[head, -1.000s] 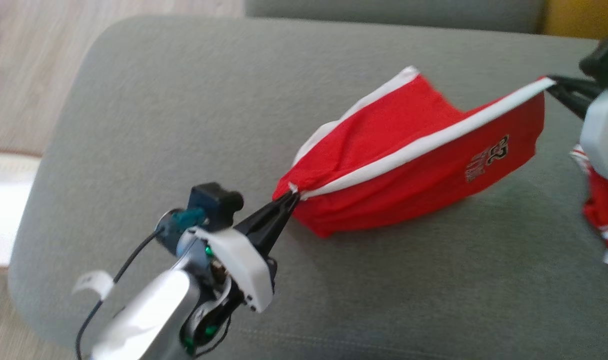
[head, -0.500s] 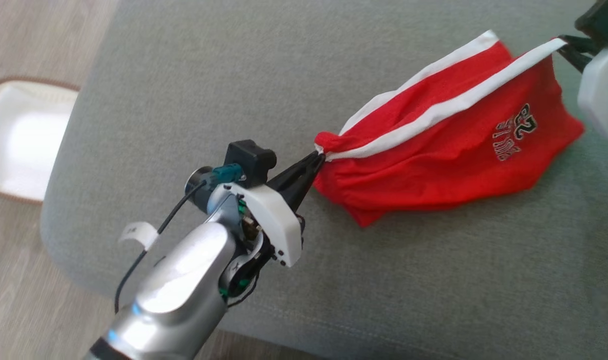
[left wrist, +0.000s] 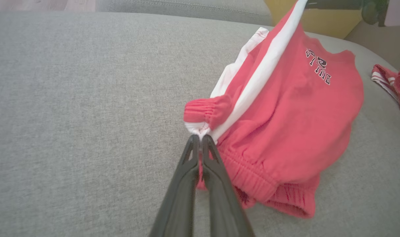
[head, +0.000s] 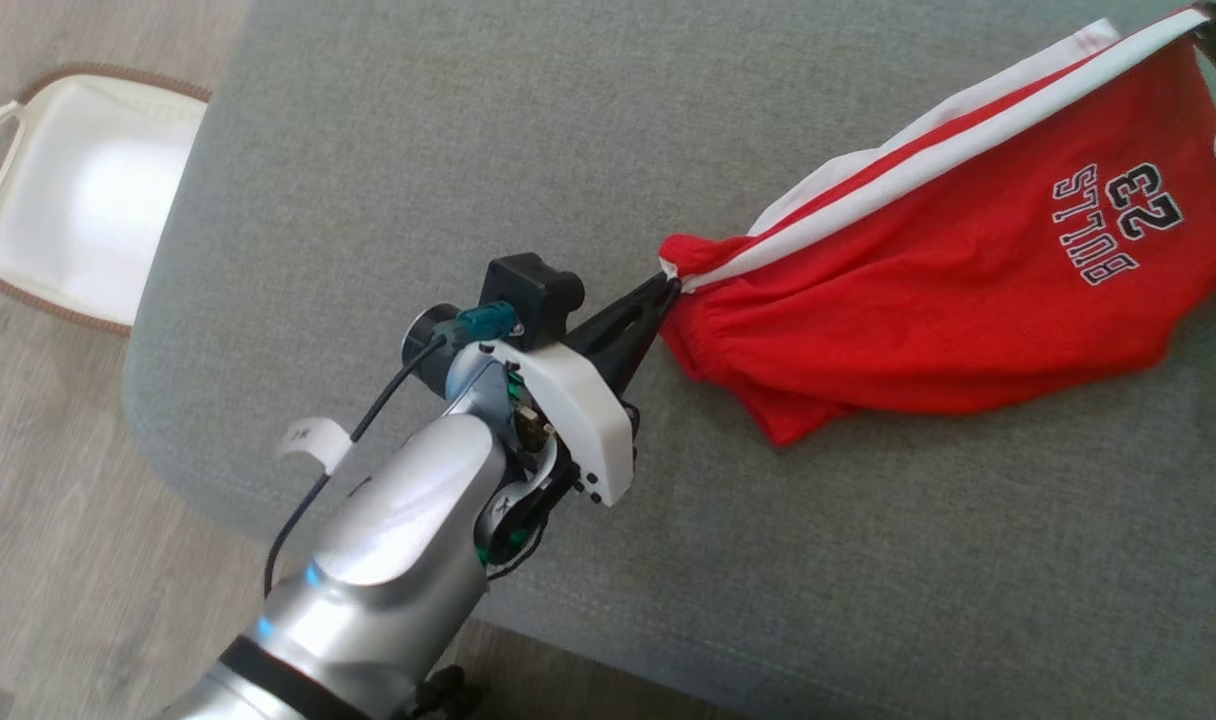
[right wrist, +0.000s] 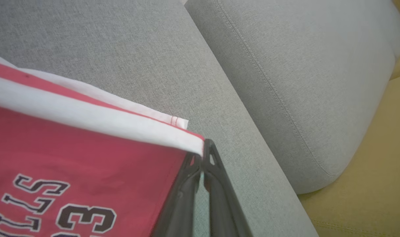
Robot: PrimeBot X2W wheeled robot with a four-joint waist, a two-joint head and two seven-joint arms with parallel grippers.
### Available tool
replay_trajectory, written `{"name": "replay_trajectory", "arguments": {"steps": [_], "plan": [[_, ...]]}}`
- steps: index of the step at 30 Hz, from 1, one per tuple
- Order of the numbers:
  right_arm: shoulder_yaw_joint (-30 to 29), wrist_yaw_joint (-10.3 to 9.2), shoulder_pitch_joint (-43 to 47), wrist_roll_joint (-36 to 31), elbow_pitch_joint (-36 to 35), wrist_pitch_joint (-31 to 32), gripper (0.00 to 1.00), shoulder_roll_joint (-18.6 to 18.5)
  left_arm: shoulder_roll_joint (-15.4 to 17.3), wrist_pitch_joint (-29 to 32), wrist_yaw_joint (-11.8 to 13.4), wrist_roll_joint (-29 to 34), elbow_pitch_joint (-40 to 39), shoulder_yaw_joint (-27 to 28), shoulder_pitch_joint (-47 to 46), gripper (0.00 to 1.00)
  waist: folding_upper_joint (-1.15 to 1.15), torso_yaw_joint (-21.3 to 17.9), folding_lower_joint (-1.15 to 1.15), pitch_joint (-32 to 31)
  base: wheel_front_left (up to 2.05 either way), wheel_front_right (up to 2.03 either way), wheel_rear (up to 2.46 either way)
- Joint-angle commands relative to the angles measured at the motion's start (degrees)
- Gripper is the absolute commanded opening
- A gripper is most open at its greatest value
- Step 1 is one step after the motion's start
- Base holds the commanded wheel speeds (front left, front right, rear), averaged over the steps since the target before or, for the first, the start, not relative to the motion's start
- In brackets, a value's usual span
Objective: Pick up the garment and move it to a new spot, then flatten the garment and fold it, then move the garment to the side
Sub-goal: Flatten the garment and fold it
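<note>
apparently mid-move, the red shorts (head: 968, 310) are held stretched across the sofa cushion (head: 448, 150), pinched by the clamped-shut left gripper (head: 671, 284) and right gripper (right wrist: 203, 149); next, they should be lowered flat.

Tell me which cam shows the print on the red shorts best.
Head view. The print on the red shorts is whole and sharp there, though upside down. The right wrist view crops it at the frame's bottom edge; the left wrist view shows it small and skewed.
</note>
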Motion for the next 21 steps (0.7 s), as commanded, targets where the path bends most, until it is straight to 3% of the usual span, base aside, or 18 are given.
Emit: {"name": "replay_trajectory", "arguments": {"steps": [1,2,3,4,5,8,12,17,21], "plan": [[-0.6,-0.05,-0.42,-0.42,0.0,-0.49,0.0,-0.12,0.55,-0.85,-0.46,-0.06,-0.72,1.3,-2.18,0.0,0.0,0.46,-0.01,0.47,0.0,0.0,0.0],[-0.6,-0.05,-0.2,-0.66,0.34,-0.54,0.0,0.07,0.36,-1.14,-0.52,-0.04,-0.24,1.07,-2.24,0.0,0.0,0.57,-0.01,0.51,0.0,0.0,0.0],[-0.6,-0.05,0.15,-0.65,0.65,-0.56,0.8,0.35,0.17,-1.42,-0.56,-0.06,0.24,0.83,-2.26,0.0,0.0,0.62,-0.01,0.49,0.0,0.0,0.0],[-0.6,-0.05,0.5,-0.31,1.0,-0.33,1.0,0.64,0.0,-1.68,-0.59,-0.07,0.7,0.62,-2.29,0.0,0.0,0.61,-0.01,0.46,0.0,0.0,0.0],[-0.6,-0.05,0.62,-0.22,1.27,-0.24,1.0,0.87,-0.14,-1.93,-0.59,-0.04,1.14,0.45,-2.39,0.0,0.0,0.56,-0.01,0.51,0.0,0.0,0.0],[-0.59,-0.05,0.52,-0.02,1.77,-0.86,1.0,1.59,-0.41,-3.03,-0.1,0.33,2.37,0.28,-2.94,1.0,0.0,0.09,-0.01,0.53,0.0,0.0,0.0],[-0.59,-0.05,-0.35,1.66,3.75,-3.57,1.0,2.64,-0.15,-4.23,0.58,0.45,4.18,0.61,-3.13,1.0,0.0,-1.56,-0.01,-0.4,0.0,0.0,0.0],[-0.59,-0.05,0.71,1.48,4.09,-11.37,1.0,4.73,1.49,-6.05,1.97,0.39,5.98,1.79,-2.45,1.0,0.0,-4.71,-0.01,-3.24,0.0,0.0,0.0],[-1.81,-0.05,1.6,5.38,6.92,-17.74,1.0,7.42,3.23,-7.42,3.15,-0.69,6.39,3.68,-1.31,1.0,0.0,-7.65,-0.01,-6.06,0.0,0.0,0.0]]}}
